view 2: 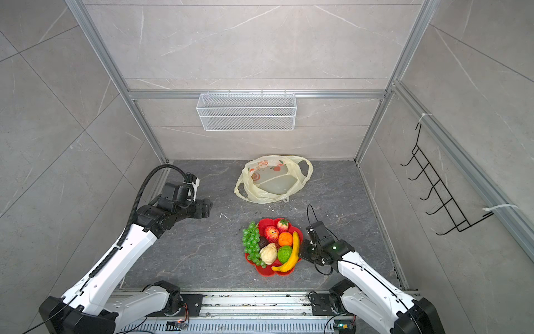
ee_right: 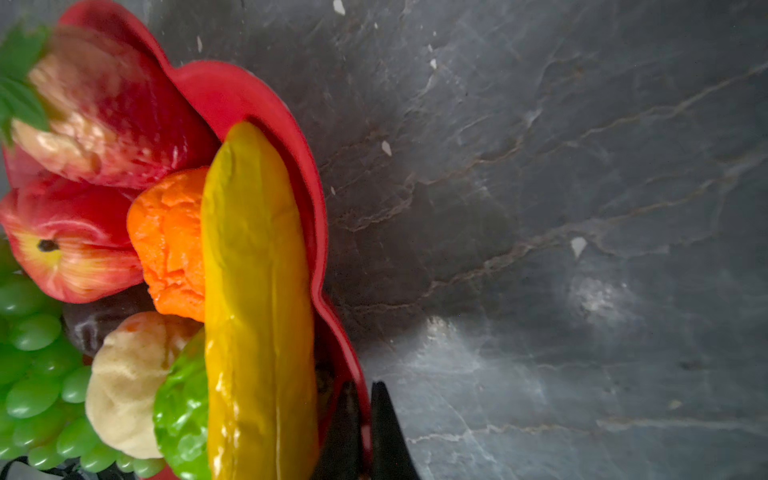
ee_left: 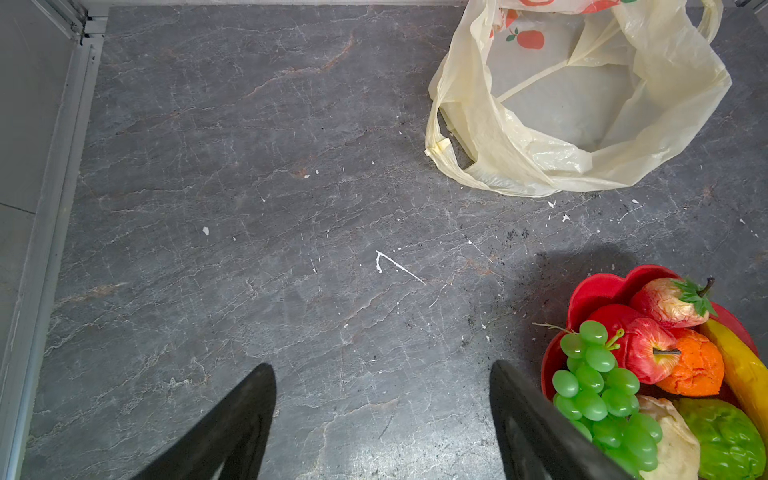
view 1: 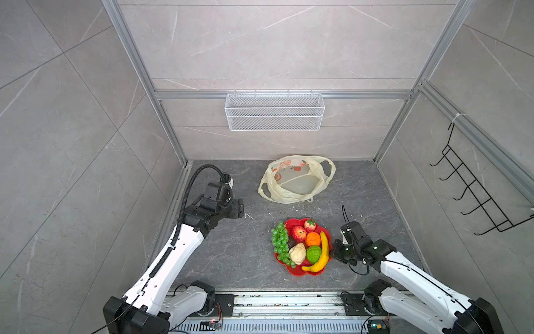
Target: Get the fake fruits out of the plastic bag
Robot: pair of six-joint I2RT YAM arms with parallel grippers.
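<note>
My right fingers [ee_right: 376,401] pinch the red plate [ee_right: 232,83] rim, lower centre; fruits [view 1: 300,245] piled on it. My left fingers [view 1: 238,210] spread apart over bench [view 1: 231,260]; bag [view 1: 297,179] upper centre.

Overhead stereo pair, wrist views close, sharing plate [ee_left: 598,289]

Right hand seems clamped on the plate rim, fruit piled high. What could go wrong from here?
1. The right hand grips the red plate by one edge only; lifting could tip it, and the banana lying along that rim may slide off.
2. The grape bunch overhangs the opposite edge and could spill if the plate is dragged.
</note>
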